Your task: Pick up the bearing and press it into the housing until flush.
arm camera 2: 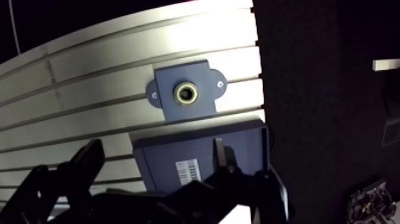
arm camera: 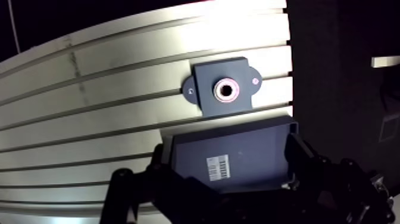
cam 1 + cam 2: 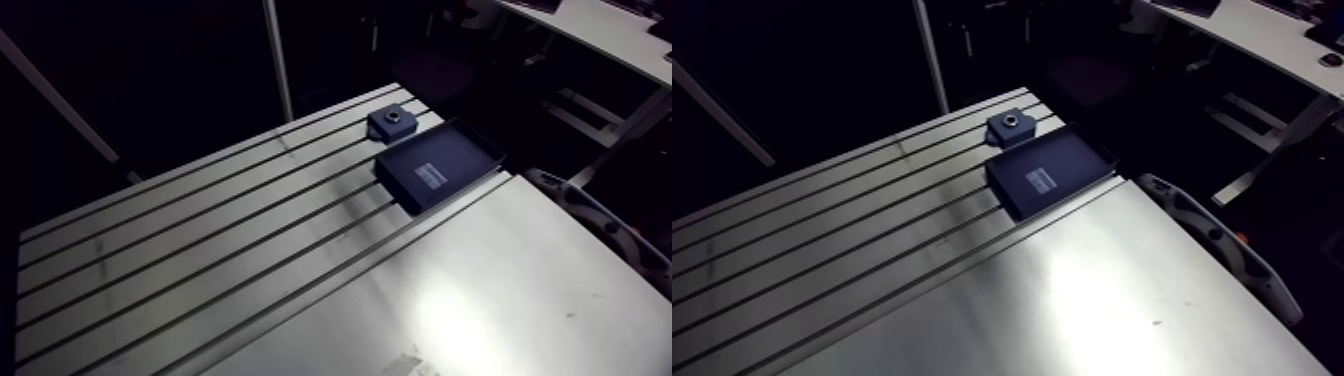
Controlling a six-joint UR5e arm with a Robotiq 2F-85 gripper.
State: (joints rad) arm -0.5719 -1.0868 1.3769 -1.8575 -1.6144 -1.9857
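Presently no loose bearing on view; gripper [image 2: 229, 152] wide over the tray [image 2: 256, 146]

Position: the gripper hangs spread and empty above the dark tray. Its fingers [image 2: 299, 152] stand off either side wall, with nothing pressed between them. The tray lies on the slotted table [image 2: 89, 89]. Its floor shows only a white barcode label [image 2: 219, 168]; no loose part can be made out in it.

Just ahead of the tray, near but apart from it, lies the housing [image 2: 205, 101], a dark flat block with a rounded ear at each side. A metal ring [image 2: 225, 90] sits in its central bore. The views do not settle whether this ring is the bearing already seated or only a liner of the bore. Its depth against the housing face cannot be read either.

Handling, as judged:
- A bearing of this kind would be small, hard steel, dense for its size, smooth and probably oily. It would slip or roll from a loose pinch.
- It will not deform. The risk lies in cocking it at the mouth of the bore.
- The advisable hold is across the outer race, on opposite points of the rim, with the axis upright and the top face left free.
- Pressing force should bear squarely on the outer race, not on the inner ring.

Should the ring prove to be the bearing, only a check for flushness remains.
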